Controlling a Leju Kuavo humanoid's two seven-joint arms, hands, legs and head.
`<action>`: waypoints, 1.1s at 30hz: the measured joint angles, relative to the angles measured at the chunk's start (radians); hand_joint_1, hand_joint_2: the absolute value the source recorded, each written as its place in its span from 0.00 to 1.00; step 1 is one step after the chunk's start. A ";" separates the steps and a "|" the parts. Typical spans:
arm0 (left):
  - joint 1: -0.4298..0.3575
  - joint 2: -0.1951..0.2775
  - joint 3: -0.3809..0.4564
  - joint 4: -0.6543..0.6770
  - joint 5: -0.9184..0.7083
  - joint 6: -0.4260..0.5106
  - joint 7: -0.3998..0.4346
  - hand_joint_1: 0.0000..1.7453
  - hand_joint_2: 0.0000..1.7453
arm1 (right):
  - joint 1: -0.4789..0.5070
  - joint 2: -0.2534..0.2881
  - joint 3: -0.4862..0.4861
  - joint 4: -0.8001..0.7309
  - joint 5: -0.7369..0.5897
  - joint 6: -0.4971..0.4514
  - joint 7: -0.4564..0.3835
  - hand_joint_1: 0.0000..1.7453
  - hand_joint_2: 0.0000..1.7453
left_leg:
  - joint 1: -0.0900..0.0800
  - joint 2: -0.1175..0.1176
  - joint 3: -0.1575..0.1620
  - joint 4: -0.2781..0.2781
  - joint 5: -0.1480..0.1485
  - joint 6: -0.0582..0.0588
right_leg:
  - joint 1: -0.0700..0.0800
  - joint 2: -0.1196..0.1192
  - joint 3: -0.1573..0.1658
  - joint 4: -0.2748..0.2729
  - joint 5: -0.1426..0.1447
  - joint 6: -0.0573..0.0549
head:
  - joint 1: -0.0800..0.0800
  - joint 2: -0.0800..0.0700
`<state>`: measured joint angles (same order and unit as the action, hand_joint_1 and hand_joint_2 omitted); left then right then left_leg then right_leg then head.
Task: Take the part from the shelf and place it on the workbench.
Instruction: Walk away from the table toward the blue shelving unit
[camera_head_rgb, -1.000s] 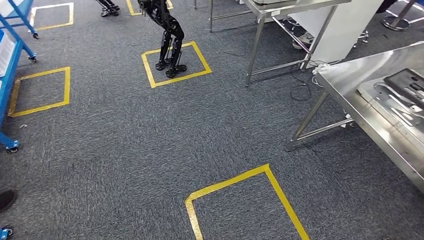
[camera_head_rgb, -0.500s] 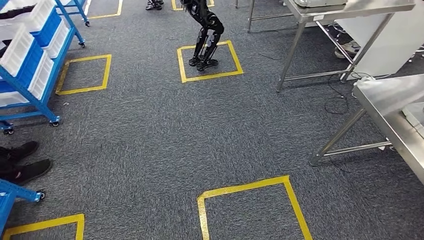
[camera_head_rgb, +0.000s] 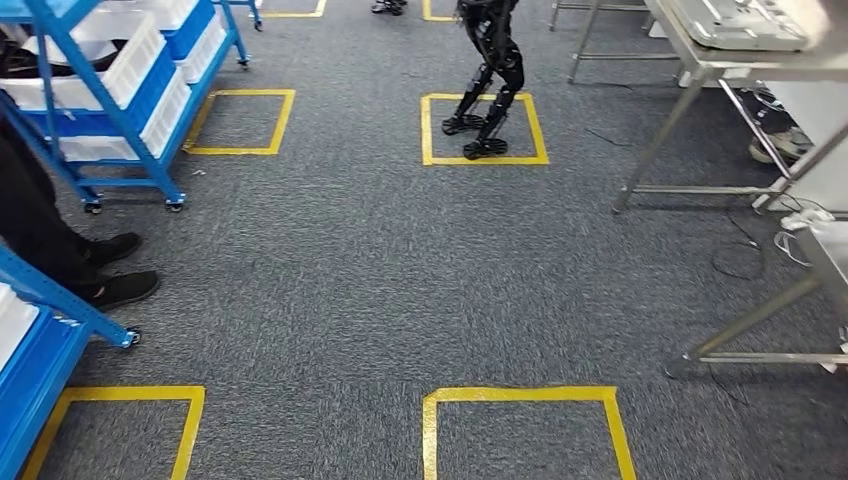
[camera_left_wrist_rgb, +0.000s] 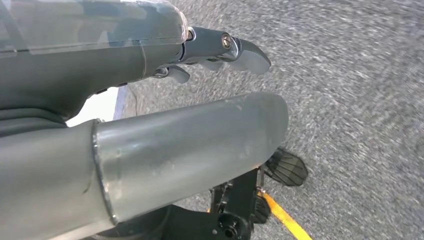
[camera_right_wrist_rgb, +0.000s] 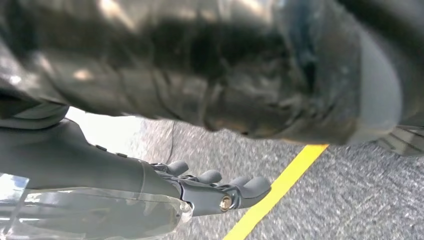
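My left hand (camera_left_wrist_rgb: 150, 60) hangs at my side over the grey carpet (camera_head_rgb: 330, 280), fingers (camera_left_wrist_rgb: 245, 50) stretched out straight and holding nothing. My right hand (camera_right_wrist_rgb: 150, 195) is the same, fingers (camera_right_wrist_rgb: 247, 186) extended, thumb free and nothing between them. The part itself I cannot make out. I judge it lies in one of the white bins (camera_head_rgb: 135, 55) on the blue shelf (camera_head_rgb: 120, 125) at the far left, where something dark shows behind a bin wall, too hidden to name. A steel workbench (camera_head_rgb: 705, 62) stands at the far right, and the leg of another table (camera_head_rgb: 760, 318) is nearer on the right; I cannot tell which is the one I am meant to use. A person's shoes (camera_head_rgb: 118, 288) are near the shelf on the left, and another robot's legs (camera_head_rgb: 490, 85) stand in a yellow taped square (camera_head_rgb: 484, 158) far ahead. Since I cannot see the part, I will assume it is rigid and perhaps smooth, of unknown weight. The bin walls will likely crowd my fingers, so I would reach in from above, take an exposed edge between thumb and fingers, and test the lift slowly. If it feels heavy or tips, I would support it with the other hand.
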<state>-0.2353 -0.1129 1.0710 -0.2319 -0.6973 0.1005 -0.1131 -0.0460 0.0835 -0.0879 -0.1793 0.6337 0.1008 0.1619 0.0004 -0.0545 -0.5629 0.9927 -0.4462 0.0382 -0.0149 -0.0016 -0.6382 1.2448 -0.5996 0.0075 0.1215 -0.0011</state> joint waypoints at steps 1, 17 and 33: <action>0.001 0.000 0.000 0.000 0.000 0.000 0.001 0.00 0.00 | 0.000 0.000 0.000 0.000 0.000 0.001 0.000 0.00 0.00 | 0.002 -0.015 0.000 0.005 -0.002 -0.003 | -0.003 0.012 0.023 -0.059 0.041 0.000 | 0.000 0.000; 0.004 0.003 -0.008 0.000 0.000 -0.006 0.009 0.00 0.00 | 0.002 0.001 0.000 0.001 0.012 0.004 0.003 0.00 0.00 | 0.003 0.083 -0.075 0.148 -0.047 -0.043 | 0.008 -0.082 0.090 -0.207 0.088 -0.040 | 0.000 0.000; 0.001 0.011 -0.010 0.000 0.000 -0.007 0.010 0.00 0.00 | 0.001 0.004 0.000 -0.001 0.015 0.005 0.003 0.00 0.00 | 0.001 -0.040 0.001 0.016 -0.011 -0.009 | -0.002 0.050 0.040 -0.133 0.090 -0.003 | 0.000 0.000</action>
<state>-0.2339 -0.1022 1.0610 -0.2321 -0.6970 0.0938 -0.1034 -0.0453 0.0873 -0.0882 -0.1799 0.6490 0.1056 0.1652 0.0013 -0.0948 -0.5621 1.0086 -0.4574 0.0294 -0.0171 0.0486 -0.5985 1.1117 -0.5094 0.0043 0.1215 -0.0011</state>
